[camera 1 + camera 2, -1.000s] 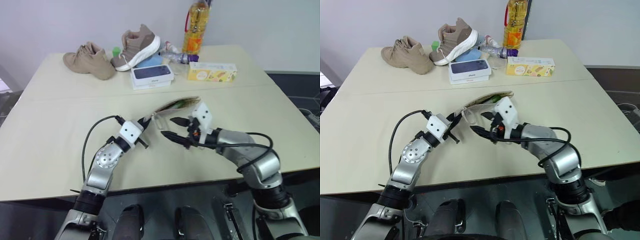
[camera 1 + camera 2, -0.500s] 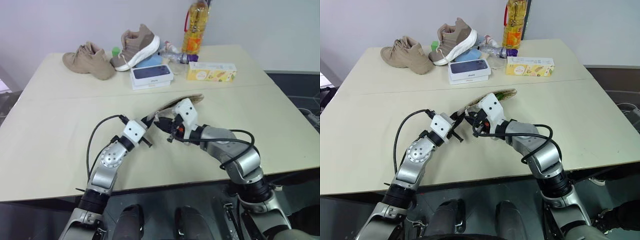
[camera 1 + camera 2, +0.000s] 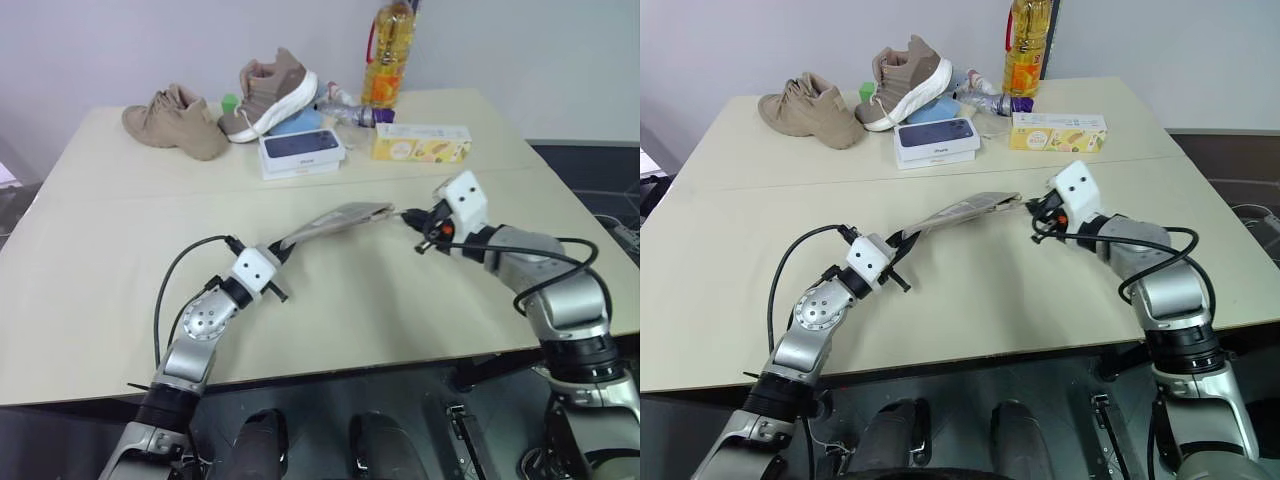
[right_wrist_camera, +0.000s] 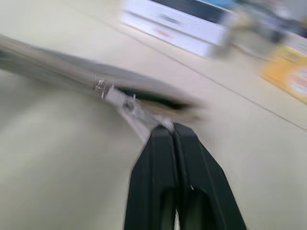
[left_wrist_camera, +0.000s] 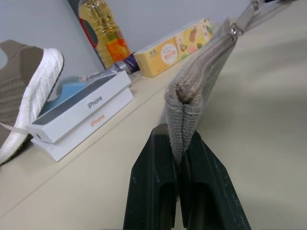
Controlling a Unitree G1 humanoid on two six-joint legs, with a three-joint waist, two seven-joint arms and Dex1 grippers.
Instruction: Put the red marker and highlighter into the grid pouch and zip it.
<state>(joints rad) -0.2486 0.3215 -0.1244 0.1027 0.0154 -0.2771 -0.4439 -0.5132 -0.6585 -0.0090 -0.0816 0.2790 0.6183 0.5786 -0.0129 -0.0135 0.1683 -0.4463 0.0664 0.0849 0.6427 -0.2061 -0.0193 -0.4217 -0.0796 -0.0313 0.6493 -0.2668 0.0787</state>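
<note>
grid pouch (image 3: 335,220) stretched out between the two arms, lifted off the beige table (image 3: 120,270), near end low by the left arm and far end raised toward the right one. left gripper (image 5: 181,143) closed tight on the near end of the pouch, grey fabric edge pinched between both black fingers (image 5: 153,182). right gripper (image 4: 171,132) closed as well, fingertips pressed together on the metal zip pull (image 4: 129,108) at the pouch's far end, pull drawn taut from the slider. along the top edge near the zip pull, a dark slit, so the last bit of the mouth possibly not closed; hard to tell through the blur. red marker and highlighter not told apart anywhere outside the pouch. at the back of the table, well apart from the pouch: white iphone box (image 3: 302,150) with dark top, two tan sneakers (image 3: 180,120), one lying flat and one (image 3: 275,90) propped against the box, a yellow carton (image 3: 422,143), a bottle of yellow oil (image 3: 390,55), a small green cap-like thing (image 3: 232,102) between the shoes.
</note>
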